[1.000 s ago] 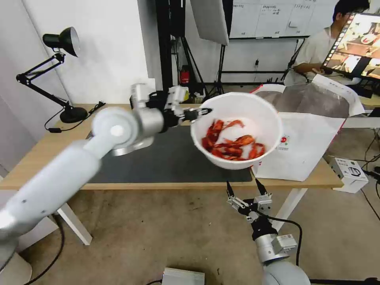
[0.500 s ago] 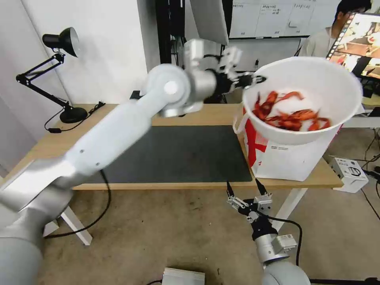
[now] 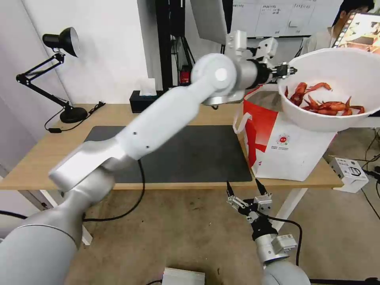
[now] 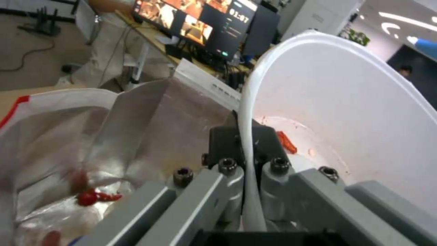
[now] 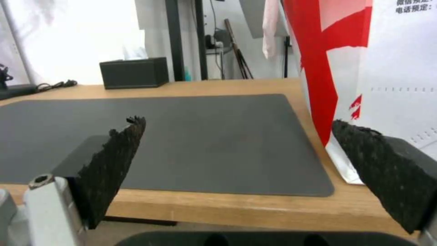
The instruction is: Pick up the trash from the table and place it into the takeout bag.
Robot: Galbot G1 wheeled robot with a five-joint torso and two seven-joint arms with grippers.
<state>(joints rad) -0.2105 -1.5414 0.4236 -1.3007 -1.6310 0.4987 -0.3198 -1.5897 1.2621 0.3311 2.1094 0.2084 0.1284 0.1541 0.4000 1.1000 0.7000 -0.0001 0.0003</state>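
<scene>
My left gripper point(image 3: 288, 71) is shut on the left rim of the white round bowl point(image 3: 336, 114), which holds red crayfish shells point(image 3: 322, 103). It hangs in the air over the open top of the takeout bag point(image 3: 291, 148), a white bag with red side panels at the table's right end. In the left wrist view my left gripper point(image 4: 243, 143) pinches the bowl rim point(image 4: 248, 102), with the bag's foil lining point(image 4: 150, 133) below and some red scraps point(image 4: 91, 196) inside. My right gripper point(image 3: 244, 189) stands open below the table's front edge, empty.
The light-wood table point(image 3: 51, 150) carries a dark grey mat point(image 3: 186, 154), a black tissue box point(image 3: 144, 101) at the back and a black desk lamp point(image 3: 59, 43) at the left. A small white box point(image 3: 350, 172) lies on the floor at the right.
My left arm has carried the bowl further right and a little higher, from above the bag's left edge to over its opening. The right arm has not moved.
</scene>
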